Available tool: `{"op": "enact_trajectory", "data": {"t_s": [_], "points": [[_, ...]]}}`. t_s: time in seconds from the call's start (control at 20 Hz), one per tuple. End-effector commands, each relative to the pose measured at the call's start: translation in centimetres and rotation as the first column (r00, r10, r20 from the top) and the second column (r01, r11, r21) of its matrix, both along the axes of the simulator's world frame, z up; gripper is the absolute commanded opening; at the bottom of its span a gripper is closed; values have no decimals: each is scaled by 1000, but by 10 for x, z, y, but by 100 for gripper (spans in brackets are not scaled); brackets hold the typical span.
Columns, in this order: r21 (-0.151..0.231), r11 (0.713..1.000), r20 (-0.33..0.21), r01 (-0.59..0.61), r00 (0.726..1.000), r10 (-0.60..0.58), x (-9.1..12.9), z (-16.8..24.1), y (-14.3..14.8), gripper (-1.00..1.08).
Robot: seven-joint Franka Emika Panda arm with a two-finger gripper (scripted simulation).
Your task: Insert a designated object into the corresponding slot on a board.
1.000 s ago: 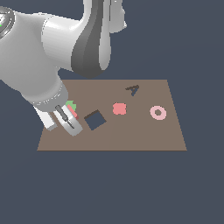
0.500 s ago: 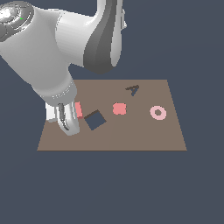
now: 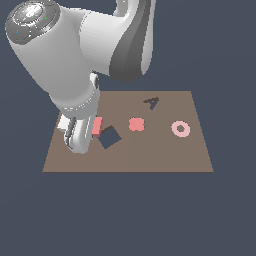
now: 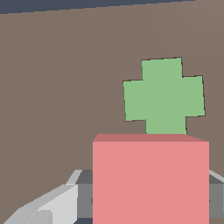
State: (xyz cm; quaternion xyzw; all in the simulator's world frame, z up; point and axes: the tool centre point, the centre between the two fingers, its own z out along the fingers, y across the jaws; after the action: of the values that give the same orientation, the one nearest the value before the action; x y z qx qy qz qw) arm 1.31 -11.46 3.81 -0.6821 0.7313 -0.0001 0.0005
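- Gripping the salmon-red square tile [image 3: 97, 127] between its fingers, the end effector [image 3: 82, 135] hangs over the brown board [image 3: 165, 152] near the exterior view's left edge.
- That tile sits just beside the dark diamond-shaped slot [image 3: 110, 137], on the slot's left in the exterior view, not in it.
- From the wrist view, the tile [image 4: 151, 179] fills the foreground, with a green cross-shaped piece [image 4: 164, 95] lying flat on the board [image 4: 57, 87] beyond.
- Further along the board lie a small red scalloped piece [image 3: 136, 123], a pink ring [image 3: 180, 128] and an A-shaped cut-out [image 3: 152, 102].

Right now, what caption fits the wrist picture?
Fingers holding the red square tile above the board, green cross behind.
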Motion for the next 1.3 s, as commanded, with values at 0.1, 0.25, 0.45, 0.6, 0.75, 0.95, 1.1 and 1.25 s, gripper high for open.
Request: {"op": "enact_trajectory", "data": {"t_s": [0.1, 0.25, 0.45, 0.6, 0.75, 0.95, 1.1, 1.25], "points": [[0, 987, 1, 164, 987, -164, 1, 1, 11, -100], [0, 963, 1, 268, 963, -268, 3, 1, 18, -100], [1, 916, 1, 401, 916, -401, 6, 1, 28, -100], [1, 873, 1, 488, 873, -488, 10, 2, 34, -100], [1, 827, 0, 561, 827, -561, 13, 2, 39, -100], [1, 769, 0, 639, 769, -639, 17, 2, 44, -100], [1, 729, 0, 684, 729, -684, 20, 2, 47, -100], [1, 694, 0, 720, 694, -720, 23, 2, 49, -100]]}}
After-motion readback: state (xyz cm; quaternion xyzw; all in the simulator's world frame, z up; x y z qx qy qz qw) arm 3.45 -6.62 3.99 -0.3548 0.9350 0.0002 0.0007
